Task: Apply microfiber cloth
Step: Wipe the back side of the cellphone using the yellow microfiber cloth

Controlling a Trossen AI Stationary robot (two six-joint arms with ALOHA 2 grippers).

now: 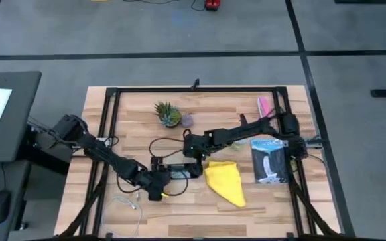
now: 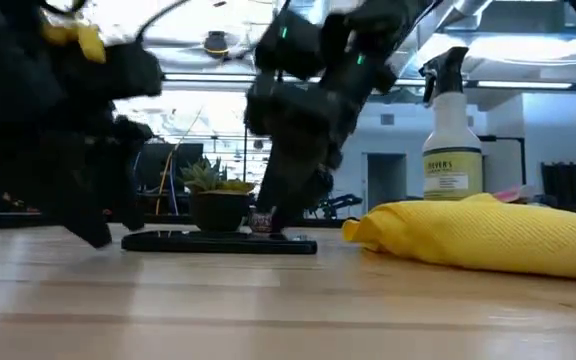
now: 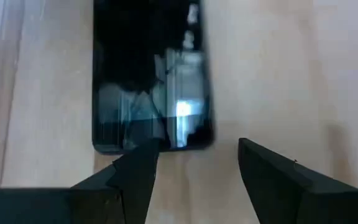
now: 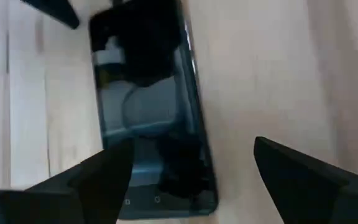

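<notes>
**Yellow cloth lying loose on the table**

The microfiber cloth (image 1: 224, 181) is lying crumpled on the wooden table, folded into a rough wedge with its point toward the front edge. It is sitting in a soft, low heap (image 2: 488, 232), with nothing touching it.

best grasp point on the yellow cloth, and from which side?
Pinch the microfiber cloth at its raised, bunched edge nearest the smartphone, coming from above. The low view shows that end humped off the table, so fingers can close on fabric. The right end effector is nearest, open.
</notes>
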